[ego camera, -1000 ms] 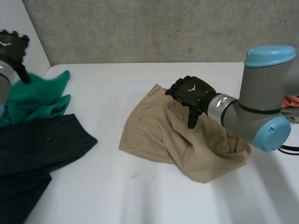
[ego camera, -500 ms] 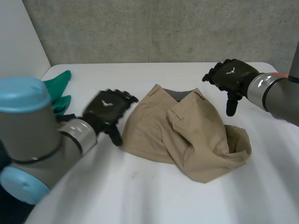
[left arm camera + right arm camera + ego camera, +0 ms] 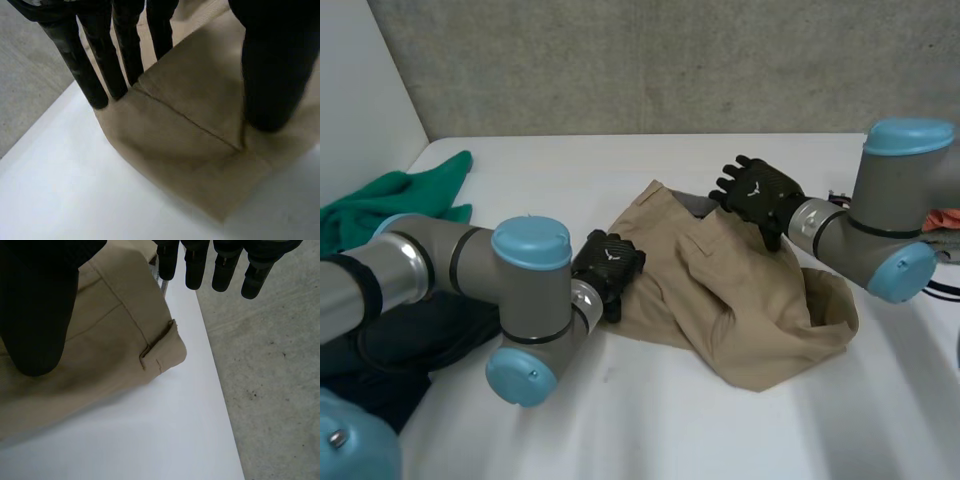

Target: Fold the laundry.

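Trousers [image 3: 740,300] | L hand [image 3: 608,265] flat on edge | R hand [image 3: 760,192] flat by waistband [image 3: 150,347]

Trousers [image 3: 740,300]: plain beige, no pattern, matching stitching, grey lining at the waistband. Left hand [image 3: 608,268] and right hand [image 3: 760,195]: black, each with a small white mark on the back. Left arm [image 3: 440,262] and right arm [image 3: 875,215]: grey, light-blue caps. Table [image 3: 650,430]: white. Crumpled cloth [image 3: 390,205]: green. Flat garment [image 3: 390,375]: dark navy. Wall [image 3: 670,60]: mottled grey
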Controlling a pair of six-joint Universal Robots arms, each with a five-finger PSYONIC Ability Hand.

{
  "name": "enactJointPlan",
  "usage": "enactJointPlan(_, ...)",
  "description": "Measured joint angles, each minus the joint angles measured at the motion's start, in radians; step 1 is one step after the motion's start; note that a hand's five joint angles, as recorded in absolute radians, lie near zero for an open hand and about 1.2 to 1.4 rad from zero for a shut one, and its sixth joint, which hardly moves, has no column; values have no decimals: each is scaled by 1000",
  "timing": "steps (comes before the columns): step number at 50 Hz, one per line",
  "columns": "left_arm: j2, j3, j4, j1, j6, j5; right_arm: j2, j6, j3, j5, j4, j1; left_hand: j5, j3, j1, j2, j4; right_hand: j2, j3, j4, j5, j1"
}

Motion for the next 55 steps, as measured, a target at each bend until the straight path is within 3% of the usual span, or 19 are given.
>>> enactJointPlan(2,-11,15,-4,1,1,-4,23,2,-16,3,-9,2,248,286,223,296,279,111,112,111,104,111)
enactJointPlan(4,-19,29,-2,2,1,-10,47,3,-34,6,-19,2,413,416,357,441,446,357,355,352,336,344)
enactJointPlan(5,-21,36,4,2,1,-16,58,4,-43,7,-23,2,483,489,411,517,523,589,577,572,534,571)
enactJointPlan(8,-19,56,35,5,2,-37,74,6,-63,8,-34,-2,487,513,411,534,550,930,920,920,893,888)
enactJointPlan(15,39,106,126,44,4,-76,-5,58,-59,8,-42,-28,487,513,413,534,551,959,982,990,942,893)
enactJointPlan(21,129,177,206,111,-8,-82,-164,206,-19,27,-18,-59,487,513,417,534,551,959,982,990,942,893)
enactJointPlan(29,157,301,224,180,-63,6,-350,499,128,49,151,-59,487,513,417,537,551,967,982,990,944,893)
enactJointPlan(32,117,355,213,200,-81,58,-411,696,265,49,207,-40,487,513,418,537,551,967,982,991,944,893)
enactJointPlan(40,-69,429,203,217,-89,136,-414,1055,512,50,-8,-9,480,494,406,515,530,967,982,993,952,893)
enactJointPlan(41,-82,431,203,216,-91,139,-409,1072,522,53,-28,-8,480,494,406,515,530,937,950,959,924,879)
enactJointPlan(42,-95,431,202,214,-93,141,-402,1089,532,57,-51,-8,315,331,221,328,353,863,874,881,853,829)
enactJointPlan(43,-110,427,200,210,-97,143,-391,1106,540,66,-81,-8,32,56,-102,67,69,637,654,679,651,617)
enactJointPlan(44,-115,422,200,206,-101,142,-385,1112,541,74,-95,-9,-139,-106,-276,-102,-102,514,536,541,508,497)
enactJointPlan(45,-116,418,200,204,-103,141,-381,1112,540,81,-104,-10,-159,-127,-293,-144,-123,395,419,423,385,376)
enactJointPlan(46,-111,408,201,198,-109,137,-374,1104,534,95,-113,-13,-336,-328,-435,-342,-336,180,225,230,187,163)
enactJointPlan(49,-72,370,208,190,-126,121,-367,1051,511,132,-108,-19,-417,-437,-475,-440,-446,10,21,23,5,0)
enactJointPlan(55,118,234,236,199,-157,73,-415,811,467,181,-25,-20,-417,-439,-475,-443,-449,-2,0,0,-3,-2)
